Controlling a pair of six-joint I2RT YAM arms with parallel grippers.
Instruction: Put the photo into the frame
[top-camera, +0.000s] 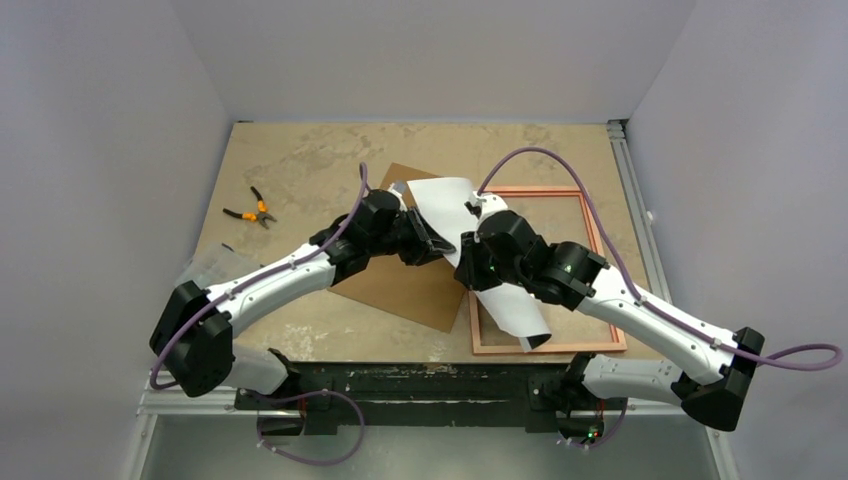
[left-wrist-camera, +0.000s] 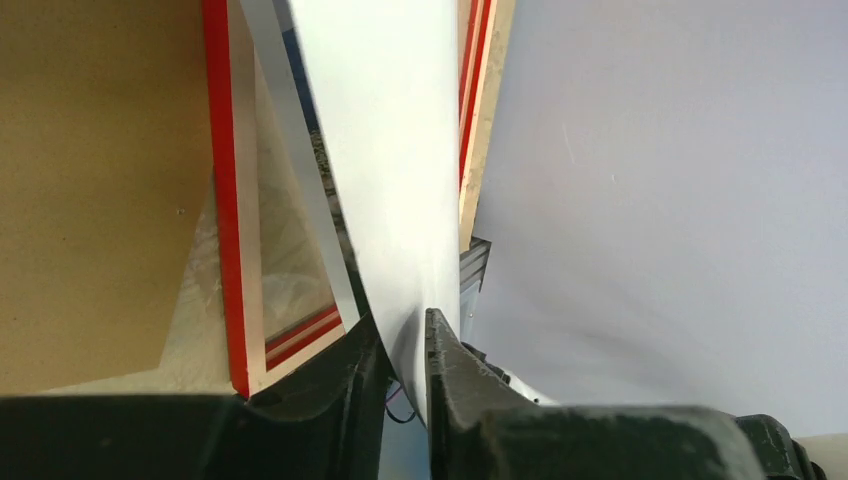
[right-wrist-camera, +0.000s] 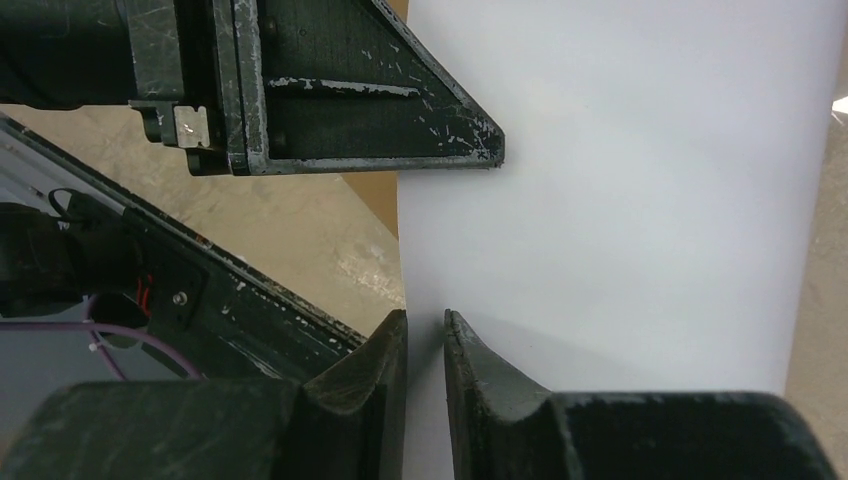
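Left end effector (left-wrist-camera: 402, 320) narrow around curled white-backed photo (left-wrist-camera: 390, 150), grip unclear | right end effector (right-wrist-camera: 424, 315) slightly parted

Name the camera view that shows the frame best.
Top external: the frame lies flat with nearly its whole outline traceable, partly covered by the photo. Left wrist shows only red edges and pane; right wrist shows none.

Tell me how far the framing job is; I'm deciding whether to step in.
Done: the backing board lies beside the frame, which rests back-up. In hand: the photo, white side up, is held over it, pinched by the left gripper, with the right gripper at its edge. Left: laying it flat inside.
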